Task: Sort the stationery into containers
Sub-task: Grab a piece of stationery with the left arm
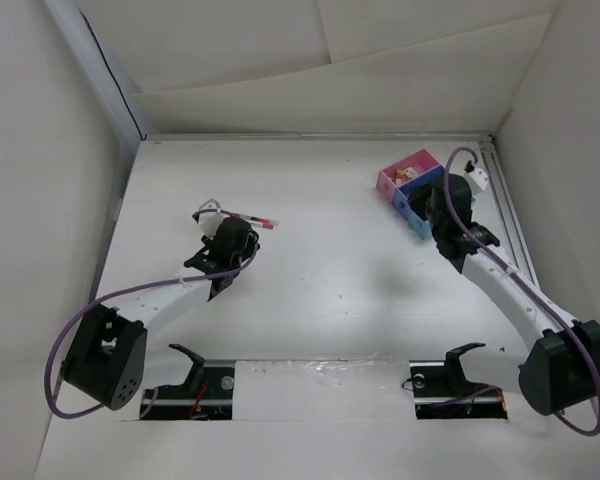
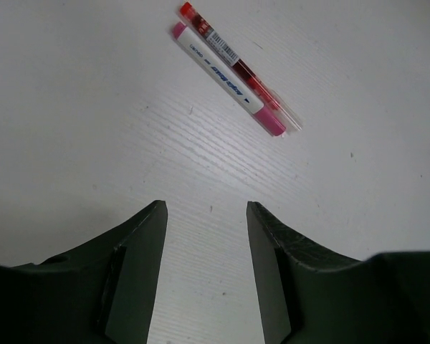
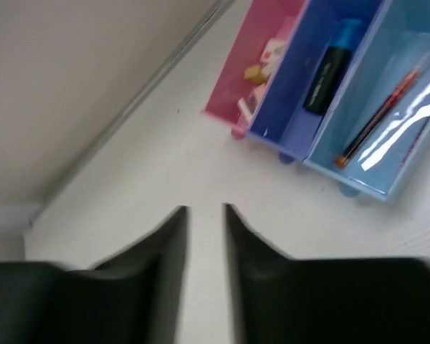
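Observation:
Two pens lie side by side on the white table: a thin red pen (image 2: 236, 63) and a white marker with pink ends (image 2: 227, 80); they also show in the top view (image 1: 258, 220). My left gripper (image 2: 206, 209) is open and empty, just short of them (image 1: 223, 240). The three joined trays stand at the back right: pink (image 3: 229, 97) with small eraser-like blocks (image 3: 261, 64), dark blue (image 3: 290, 125) with a dark marker (image 3: 326, 72), light blue (image 3: 387, 165) with a thin red pen (image 3: 378, 118). My right gripper (image 3: 206, 209) is slightly open and empty, near the trays (image 1: 435, 205).
White walls enclose the table on the left, back and right. A metal rail (image 1: 508, 215) runs along the right edge just behind the trays. Two black stands (image 1: 192, 362) (image 1: 460, 360) sit at the near edge.

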Controlling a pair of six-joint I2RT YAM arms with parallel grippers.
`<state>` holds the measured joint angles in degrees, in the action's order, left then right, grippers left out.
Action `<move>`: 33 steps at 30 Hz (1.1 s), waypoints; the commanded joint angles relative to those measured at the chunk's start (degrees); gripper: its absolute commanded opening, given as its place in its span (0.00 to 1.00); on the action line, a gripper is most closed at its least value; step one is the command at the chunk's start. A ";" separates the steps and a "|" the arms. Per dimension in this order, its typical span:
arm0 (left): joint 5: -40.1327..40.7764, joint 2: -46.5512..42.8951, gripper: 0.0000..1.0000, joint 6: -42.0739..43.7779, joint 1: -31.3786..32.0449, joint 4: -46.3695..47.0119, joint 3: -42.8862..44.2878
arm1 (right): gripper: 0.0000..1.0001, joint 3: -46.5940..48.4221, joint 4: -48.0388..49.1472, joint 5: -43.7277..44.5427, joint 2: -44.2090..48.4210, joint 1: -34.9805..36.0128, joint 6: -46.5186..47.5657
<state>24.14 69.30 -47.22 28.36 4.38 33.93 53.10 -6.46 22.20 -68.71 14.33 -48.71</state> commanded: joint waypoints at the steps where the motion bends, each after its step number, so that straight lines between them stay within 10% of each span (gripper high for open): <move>1: 3.72 2.41 0.44 -3.31 -0.41 -1.31 4.20 | 0.17 -2.56 5.05 -2.33 1.65 4.99 2.38; 4: 5.04 5.58 0.43 -4.11 -1.11 -1.83 5.79 | 0.00 -3.09 5.75 -3.21 1.65 11.76 4.75; 9: -0.30 12.51 0.41 -5.33 -5.32 -0.60 9.21 | 0.00 -3.09 6.28 -1.01 0.59 20.02 7.49; 33: -3.31 25.09 0.41 -7.53 -9.81 -2.80 17.92 | 0.32 -2.56 6.28 -5.67 -0.02 21.80 11.18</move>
<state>20.16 93.47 -54.19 18.41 3.14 49.87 49.78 -2.92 17.10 -69.58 35.73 -38.35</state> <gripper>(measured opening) 0.417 0.313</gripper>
